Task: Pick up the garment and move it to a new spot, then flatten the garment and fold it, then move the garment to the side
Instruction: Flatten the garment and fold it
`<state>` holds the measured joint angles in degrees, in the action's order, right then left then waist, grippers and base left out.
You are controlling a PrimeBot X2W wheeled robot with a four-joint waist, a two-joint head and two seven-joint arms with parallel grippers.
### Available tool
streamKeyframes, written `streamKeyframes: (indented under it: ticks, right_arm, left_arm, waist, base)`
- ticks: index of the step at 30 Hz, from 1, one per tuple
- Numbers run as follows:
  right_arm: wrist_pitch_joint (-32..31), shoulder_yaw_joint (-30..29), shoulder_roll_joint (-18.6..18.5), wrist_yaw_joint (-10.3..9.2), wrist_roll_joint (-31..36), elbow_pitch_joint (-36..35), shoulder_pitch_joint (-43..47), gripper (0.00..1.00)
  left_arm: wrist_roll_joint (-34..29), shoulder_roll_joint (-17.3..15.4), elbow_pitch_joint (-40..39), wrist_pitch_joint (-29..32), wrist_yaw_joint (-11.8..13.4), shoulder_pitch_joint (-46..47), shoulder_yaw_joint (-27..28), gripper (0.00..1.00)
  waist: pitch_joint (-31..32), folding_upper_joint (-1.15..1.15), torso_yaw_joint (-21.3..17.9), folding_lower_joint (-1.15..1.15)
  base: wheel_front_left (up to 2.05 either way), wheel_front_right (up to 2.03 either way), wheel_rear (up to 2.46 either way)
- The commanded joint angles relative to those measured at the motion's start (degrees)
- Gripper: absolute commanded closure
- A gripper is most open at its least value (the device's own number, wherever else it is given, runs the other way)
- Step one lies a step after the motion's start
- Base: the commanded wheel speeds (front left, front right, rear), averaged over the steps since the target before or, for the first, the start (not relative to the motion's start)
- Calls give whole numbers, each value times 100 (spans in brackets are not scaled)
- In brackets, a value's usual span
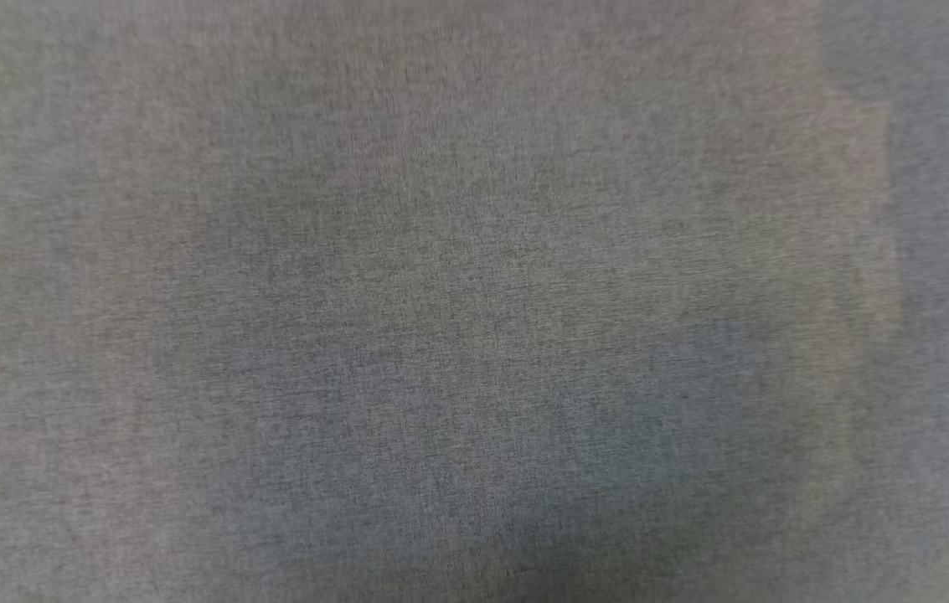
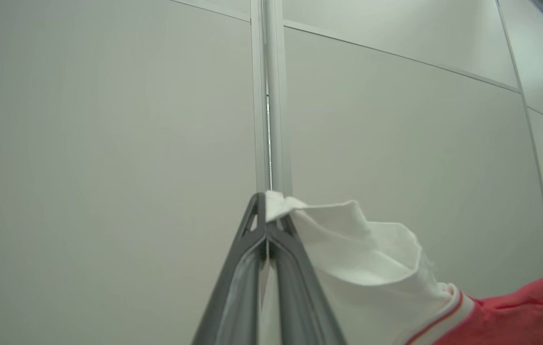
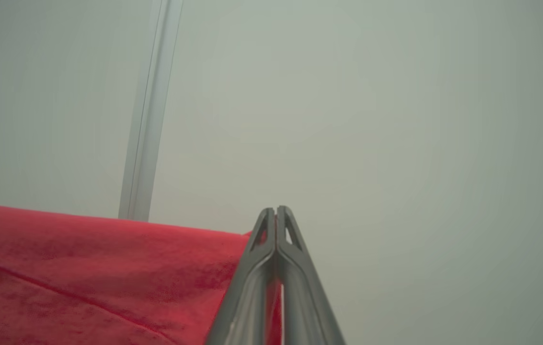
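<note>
The garment (image 2: 372, 268) is red with a white part edged by a thin red stripe. My left gripper (image 2: 266, 199) is shut on the tip of the white part, which hangs to the right of the fingers, with red cloth at the lower right. In the right wrist view my right gripper (image 3: 276, 213) is shut on the edge of the garment's red cloth (image 3: 98, 268), which stretches away to the left. Both grippers are raised and point toward a pale wall.
Pale wall panels (image 2: 108, 143) with a vertical metal joint strip (image 2: 273, 96) stand beyond the left gripper. The same kind of strip (image 3: 149, 120) stands behind the red cloth. A blurred grey woven surface (image 1: 474, 301) lies close before the head camera.
</note>
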<state>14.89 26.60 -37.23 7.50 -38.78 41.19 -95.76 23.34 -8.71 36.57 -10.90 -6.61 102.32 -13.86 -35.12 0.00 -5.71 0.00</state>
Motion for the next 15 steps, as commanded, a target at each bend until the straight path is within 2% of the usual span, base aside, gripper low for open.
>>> streamKeyframes:
  ticks: [1, 3, 5, 10, 11, 15]
  right_arm:
    - [35, -129, 18, -3, 119, -158, 69, 100]
    - [33, -289, 52, -3, 253, -461, 402, 100]
    - [34, -355, 44, -3, 272, -770, 843, 100]
    - [37, -79, -152, -3, -233, -1467, 2534, 100]
    - [37, -79, -152, -3, -233, -1467, 2534, 100]
    - [37, 385, -510, -3, -969, -2073, 4108, 100]
  left_arm:
    - [65, -8, 78, -131, -42, 13, -27, 100]
    - [212, -50, 114, -283, -83, -180, -120, 100]
    - [514, -133, -69, -334, -88, -607, -494, 100]
    - [1680, -865, -1278, -390, -93, -2592, -1386, 100]
    - [1680, -865, -1278, -390, -93, -2592, -1386, 100]
    - [2214, -1816, -2498, -408, -88, -4720, -1911, 100]
  waist:
    - [-437, 0, 43, 0]
    - [-499, 0, 94, 0]
    - [-474, 0, 140, 0]
    - [-201, 0, 247, 0]
    - [-201, 0, 247, 0]
    - [91, 0, 299, 0]
  base:
    - [0, 0, 0]
    - [0, 0, 0]
    - [0, 0, 0]
    - [0, 0, 0]
    - [0, 0, 0]
    - [0, 0, 0]
